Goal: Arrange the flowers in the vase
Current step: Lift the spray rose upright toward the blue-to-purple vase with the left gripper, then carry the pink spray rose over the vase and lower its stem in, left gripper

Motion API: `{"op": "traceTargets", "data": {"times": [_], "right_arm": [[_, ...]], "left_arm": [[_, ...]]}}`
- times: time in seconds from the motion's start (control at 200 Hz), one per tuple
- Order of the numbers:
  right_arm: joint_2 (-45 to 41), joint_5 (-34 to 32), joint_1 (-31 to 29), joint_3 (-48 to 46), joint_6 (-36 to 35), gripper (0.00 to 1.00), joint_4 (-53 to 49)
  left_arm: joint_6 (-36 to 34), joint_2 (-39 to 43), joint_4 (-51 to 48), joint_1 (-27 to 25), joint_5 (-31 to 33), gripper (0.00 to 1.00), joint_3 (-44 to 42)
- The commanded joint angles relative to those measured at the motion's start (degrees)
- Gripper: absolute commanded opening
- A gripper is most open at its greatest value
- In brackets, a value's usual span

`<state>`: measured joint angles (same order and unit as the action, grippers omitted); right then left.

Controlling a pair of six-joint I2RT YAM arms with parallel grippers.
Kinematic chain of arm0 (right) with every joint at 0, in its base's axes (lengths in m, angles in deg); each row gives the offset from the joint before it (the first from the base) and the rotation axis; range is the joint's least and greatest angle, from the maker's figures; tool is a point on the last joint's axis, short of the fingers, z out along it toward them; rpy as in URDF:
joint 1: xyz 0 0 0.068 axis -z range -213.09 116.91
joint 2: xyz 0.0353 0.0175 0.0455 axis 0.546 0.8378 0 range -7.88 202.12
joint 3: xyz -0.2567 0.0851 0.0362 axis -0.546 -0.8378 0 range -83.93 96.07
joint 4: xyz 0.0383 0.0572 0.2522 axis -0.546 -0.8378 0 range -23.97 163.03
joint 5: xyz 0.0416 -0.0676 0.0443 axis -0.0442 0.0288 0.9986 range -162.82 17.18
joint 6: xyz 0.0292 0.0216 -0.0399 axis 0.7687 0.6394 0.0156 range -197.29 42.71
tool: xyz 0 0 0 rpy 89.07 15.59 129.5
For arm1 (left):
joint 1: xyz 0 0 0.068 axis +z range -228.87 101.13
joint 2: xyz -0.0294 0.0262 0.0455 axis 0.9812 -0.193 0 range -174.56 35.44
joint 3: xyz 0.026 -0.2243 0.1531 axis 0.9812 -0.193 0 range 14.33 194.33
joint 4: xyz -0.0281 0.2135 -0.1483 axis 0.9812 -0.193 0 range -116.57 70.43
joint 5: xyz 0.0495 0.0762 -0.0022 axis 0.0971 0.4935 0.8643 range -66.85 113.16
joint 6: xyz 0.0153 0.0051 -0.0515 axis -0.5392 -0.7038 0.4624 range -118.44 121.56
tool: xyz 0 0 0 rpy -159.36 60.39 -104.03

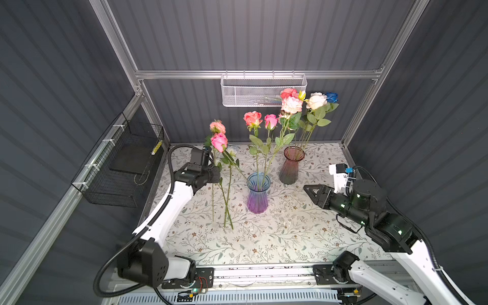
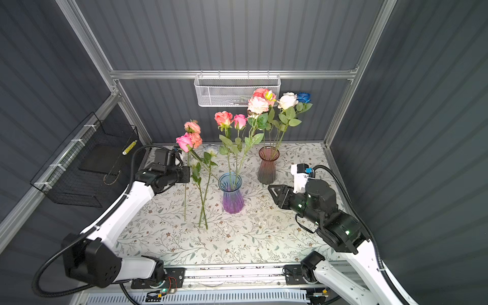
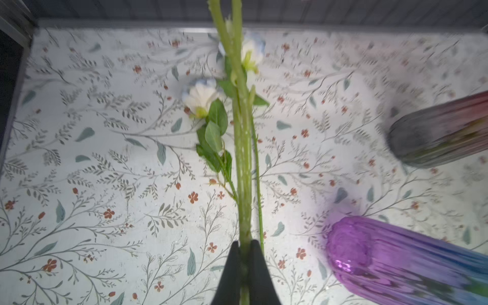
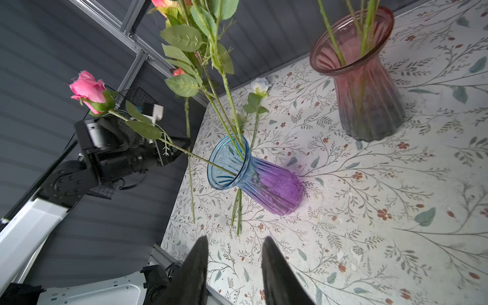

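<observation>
Pinching a small bunch of roses (image 3: 243,158) partway along the green stems, the left jaws stand all but closed. The stem ends reach down below them to the tabletop (image 1: 290,237), and pink and coral heads rise well above. The right jaws stand partly apart with nothing between them, pointed toward the blue and purple vase (image 4: 269,184), which sits ahead of them and just to the right of the held stems. These roses look light, with thin, fairly stiff, smooth stems that could twist or slide in a pinch, and soft heads and leaves that would crush. The bare stem below the leaves seems the sound place to grip, close enough to the end to steer it into a narrow mouth. Both vases look like ribbed glass, so they are likely to tip or chip if a stem levers on the rim. The blue and purple vase holds several upright roses, coral and pink. One pink rose (image 4: 88,89) slants to its rim from beside the left jaws, and I cannot tell whether its stem sits inside. The red vase (image 1: 290,169), nearer to the right jaws, holds more: cream, coral and one deep blue. Two pale roses (image 3: 200,96) lie flat on the tabletop just past the left jaws.
</observation>
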<state>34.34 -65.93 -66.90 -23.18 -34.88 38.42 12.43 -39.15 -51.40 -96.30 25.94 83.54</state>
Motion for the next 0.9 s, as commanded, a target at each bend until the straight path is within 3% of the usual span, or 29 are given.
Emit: {"op": "traceTargets", "data": {"times": [0.0, 0.19, 0.37, 0.445, 0.575, 0.895], "right_arm": [[1.3, 2.5, -0.2, 2.2, -0.5, 0.36, 2.0], [3.5, 3.7, -0.6, 5.0, -2.0, 0.36, 3.4], [5.5, 3.6, -1.5, 6.4, -3.1, 0.36, 4.4], [6.1, 4.1, -1.8, 6.9, -3.6, 0.36, 4.9], [8.0, 4.0, -2.5, 9.0, -5.1, 0.36, 4.7], [10.3, 3.5, -2.9, 9.5, -4.7, 0.36, 5.8]], "left_arm": [[2.8, 5.2, 3.0, -0.1, -2.2, 0.0, -0.6], [2.9, 12.4, 3.4, 0.0, 0.9, 0.0, 2.5], [0.1, 14.4, 1.6, -0.1, 6.2, 0.0, 8.2], [-0.8, 15.6, 1.9, -0.1, 5.7, 0.0, 9.6], [-3.0, 17.7, 4.3, -0.1, -2.3, 0.0, 11.3], [-2.0, 15.8, 0.8, -0.1, -19.5, 0.0, 27.4]]}}
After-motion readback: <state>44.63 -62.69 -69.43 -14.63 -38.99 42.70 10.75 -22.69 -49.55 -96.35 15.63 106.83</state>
